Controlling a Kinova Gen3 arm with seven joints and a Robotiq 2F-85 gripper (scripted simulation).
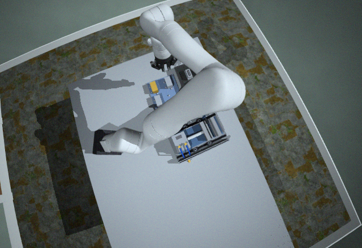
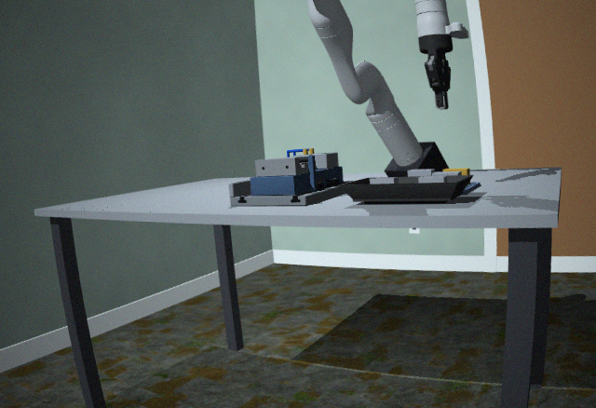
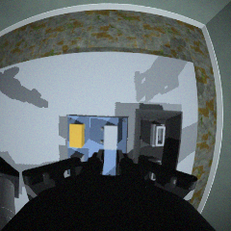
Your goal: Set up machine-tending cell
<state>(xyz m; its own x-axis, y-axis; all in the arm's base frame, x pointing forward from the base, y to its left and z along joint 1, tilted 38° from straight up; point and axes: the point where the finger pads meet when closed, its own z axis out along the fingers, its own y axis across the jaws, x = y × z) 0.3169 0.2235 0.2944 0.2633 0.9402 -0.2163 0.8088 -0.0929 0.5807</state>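
My gripper (image 2: 440, 100) hangs high above the table, over the far end of the infeed plate and outfeed tray. Its fingers stand a little apart with nothing between them, as the wrist view (image 3: 112, 166) also shows. The blue infeed plate (image 1: 160, 89) carries a brass blank (image 1: 154, 86) and pale aluminium blanks (image 1: 168, 82). In the wrist view the brass blank (image 3: 76, 135) lies left of an aluminium blank (image 3: 111, 137). The dark outfeed tray holds a finished part (image 3: 157, 134) with its pocket up. The vise (image 1: 198, 136) stands farther along the table, partly hidden by my arm.
The vise's hose end with blue hoses (image 1: 183, 149) faces the table's middle. In the side view the vise (image 2: 298, 176) sits left of the tray (image 2: 409, 186). My arm's base (image 1: 102, 144) stands at the table's left edge.
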